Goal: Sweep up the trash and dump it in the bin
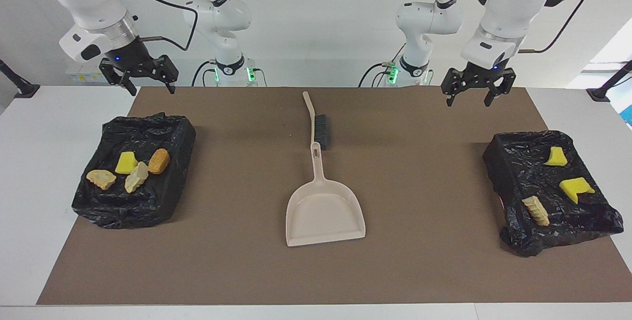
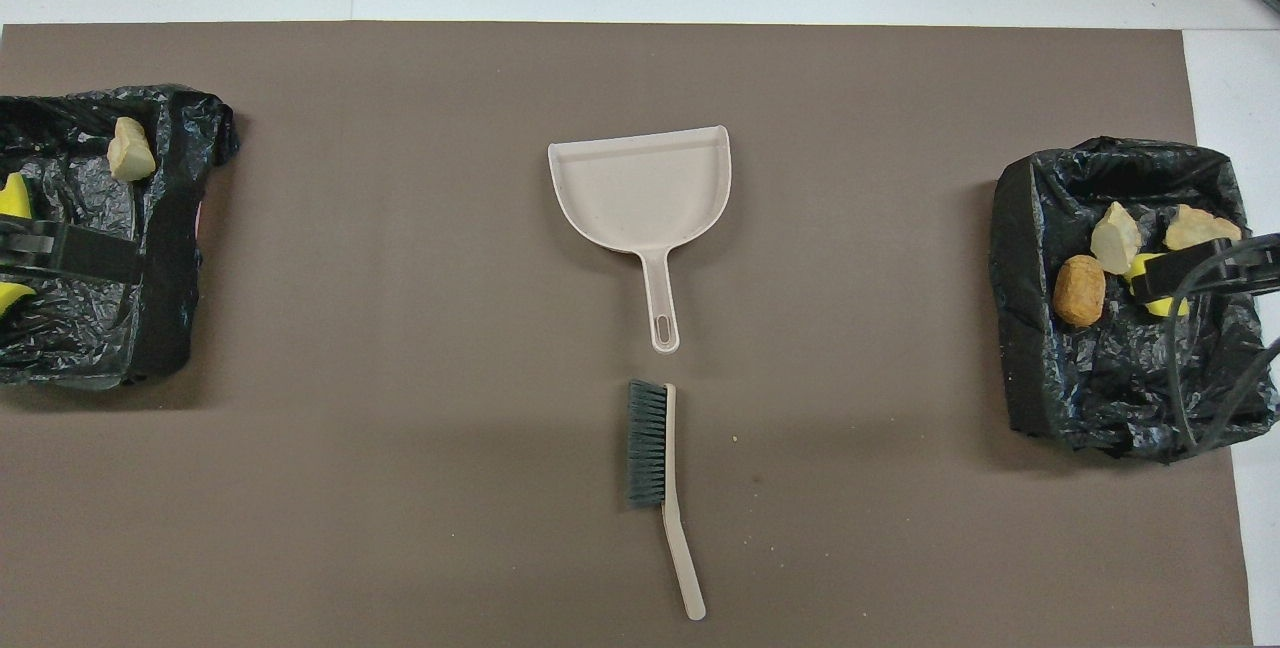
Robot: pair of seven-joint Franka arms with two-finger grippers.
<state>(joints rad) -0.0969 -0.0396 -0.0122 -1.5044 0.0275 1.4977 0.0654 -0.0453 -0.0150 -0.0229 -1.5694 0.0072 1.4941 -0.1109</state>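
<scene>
The trash [image 1: 129,169] sits in two black bins, four bits in the bin [image 1: 136,137] at the right arm's end, three in the bin [image 1: 508,162] at the left arm's end. The left gripper [image 1: 478,94] and right gripper [image 1: 145,79] hang up high, fingers spread apart and holding nothing. The brush [image 1: 320,130] and dustpan [image 1: 323,211] lie mid-desk.

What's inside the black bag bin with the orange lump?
The bin holds four scraps: an orange-brown lump, a yellow sponge piece and two beige lumps. Anything under the crinkled plastic is hidden.
</scene>
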